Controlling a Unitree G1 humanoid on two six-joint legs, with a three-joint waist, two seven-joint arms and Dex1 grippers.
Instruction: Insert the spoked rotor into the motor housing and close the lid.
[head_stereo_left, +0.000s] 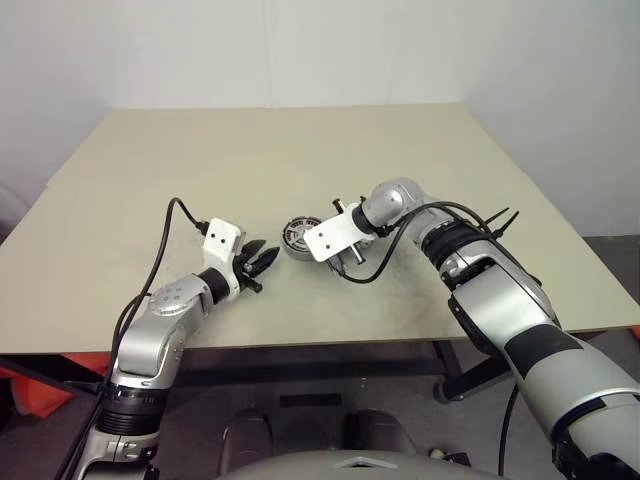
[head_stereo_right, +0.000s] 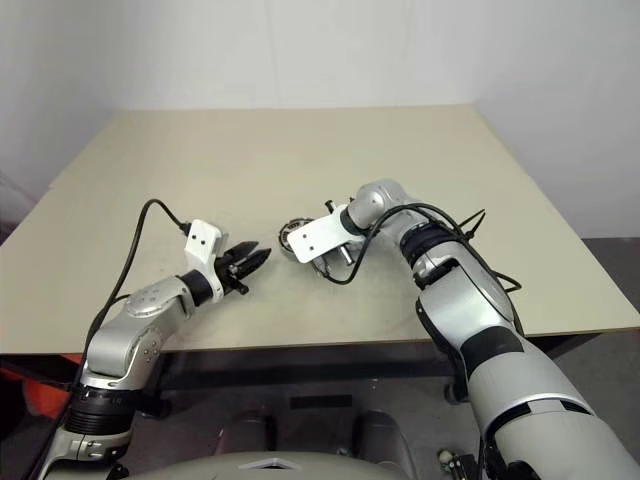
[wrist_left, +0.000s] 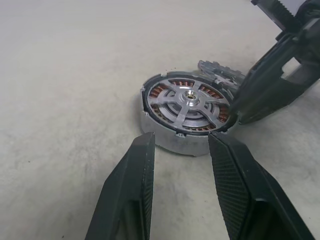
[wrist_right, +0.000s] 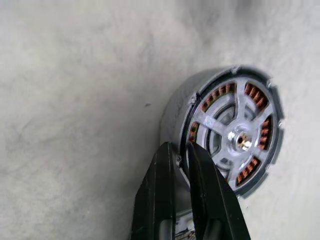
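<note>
The motor housing lies flat on the table near its middle, also seen from the head. The spoked rotor sits inside it, with copper windings showing between the spokes. My right gripper reaches down to the housing's rim from the right, its fingers a narrow gap apart astride the rim's edge. A grey notched lid lies just to the right of the housing, close to the right gripper. My left gripper stands open just short of the housing's left side, with nothing between its fingers.
The tan table stretches far back and to both sides. Its front edge runs close under both arms. Black cables loop off each wrist.
</note>
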